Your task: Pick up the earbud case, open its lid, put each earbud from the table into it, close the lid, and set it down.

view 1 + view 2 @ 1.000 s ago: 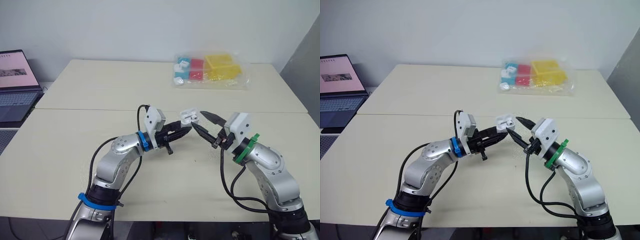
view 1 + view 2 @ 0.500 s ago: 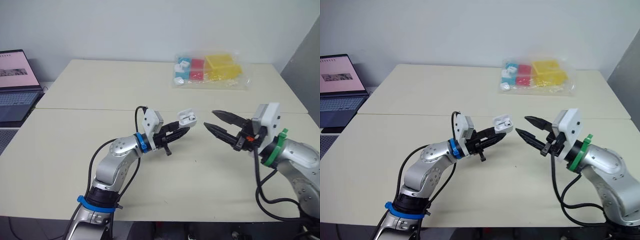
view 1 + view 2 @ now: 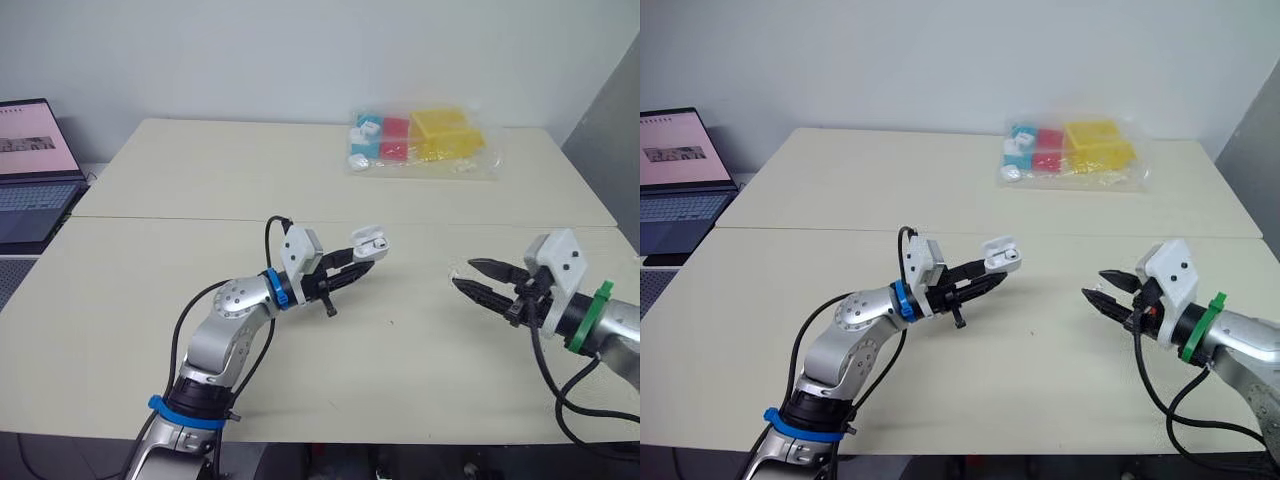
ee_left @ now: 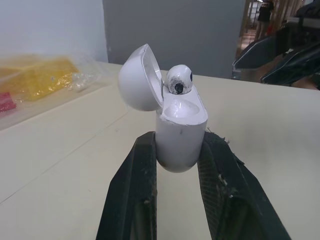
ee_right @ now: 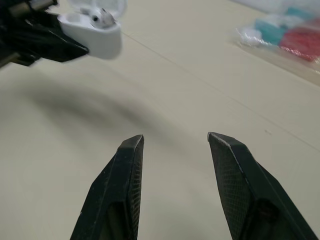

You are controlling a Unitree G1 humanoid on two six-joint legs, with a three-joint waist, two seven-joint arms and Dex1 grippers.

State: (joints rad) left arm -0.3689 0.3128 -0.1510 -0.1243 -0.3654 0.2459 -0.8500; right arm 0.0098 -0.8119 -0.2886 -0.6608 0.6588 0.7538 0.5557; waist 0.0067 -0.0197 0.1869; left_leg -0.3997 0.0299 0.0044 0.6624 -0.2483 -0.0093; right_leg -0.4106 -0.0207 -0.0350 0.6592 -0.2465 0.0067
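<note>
Left pincer (image 3: pixel 366 258): pinching the lower body of the earbud case (image 4: pixel 180 135), one black finger on each side. The case is held clear of the tabletop (image 3: pixel 200 170), over its middle and somewhat nearer the front edge than the far edge. It stands roughly upright between the fingers in the left wrist view.

Case lid (image 4: pixel 139 80): open, swung back on its hinge, with the hollow inside facing the body. One white earbud (image 4: pixel 178 80) sits in the case, its rounded head with a dark spot standing above the rim. Whether the second socket holds anything, I cannot tell from these views.

Right pincer (image 3: pixel 463 273): fingers spread with a clear gap between them, nothing held. It sits low over the tabletop towards the right edge. The tips point leftwards at the case and are well apart from it. The right wrist view shows bare tabletop between its fingers, with the case and the left pincer beyond them.

Other items: a clear plastic bag (image 3: pixel 420 140) of coloured boxes (yellow, red, blue, white) lies near the far edge, right of centre. An open laptop (image 3: pixel 30 170) sits beyond the left edge, screen lit.
</note>
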